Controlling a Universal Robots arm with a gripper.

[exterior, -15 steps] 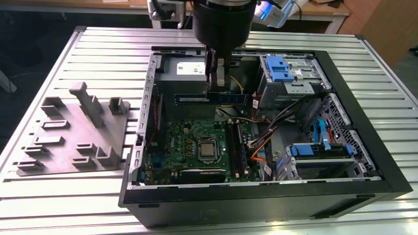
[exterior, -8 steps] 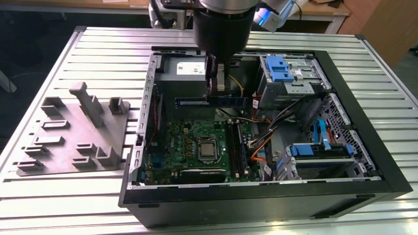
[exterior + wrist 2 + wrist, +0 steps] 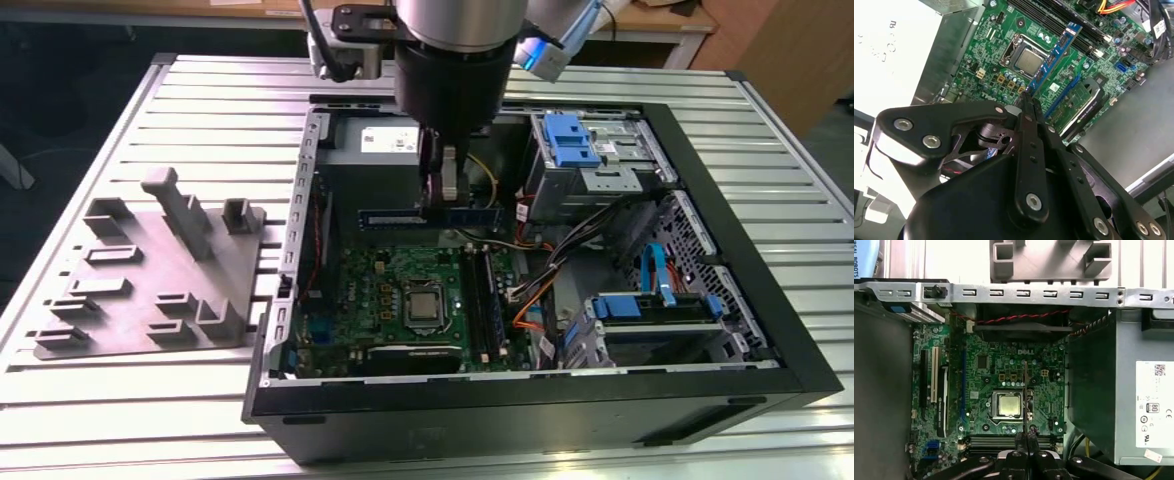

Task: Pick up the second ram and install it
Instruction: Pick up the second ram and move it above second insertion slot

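Only partly visible, second ram (image 3: 394,215) in tool (image 3: 445,205); motherboard (image 3: 387,290) below

The end effector (image 3: 1027,102) apparently pinches the second ram (image 3: 1054,52) above the motherboard (image 3: 1004,30).

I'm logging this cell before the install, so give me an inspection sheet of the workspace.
Surface: slotted metal table bearing an open PC case.
Job's things: ram held over the motherboard.
Clutter: grey fixture block at the exterior view's left.
Grippers: gripper shut on the ram.
Cables: wire bundle inside the PC case.
Surroundings: wooden furniture behind the table.
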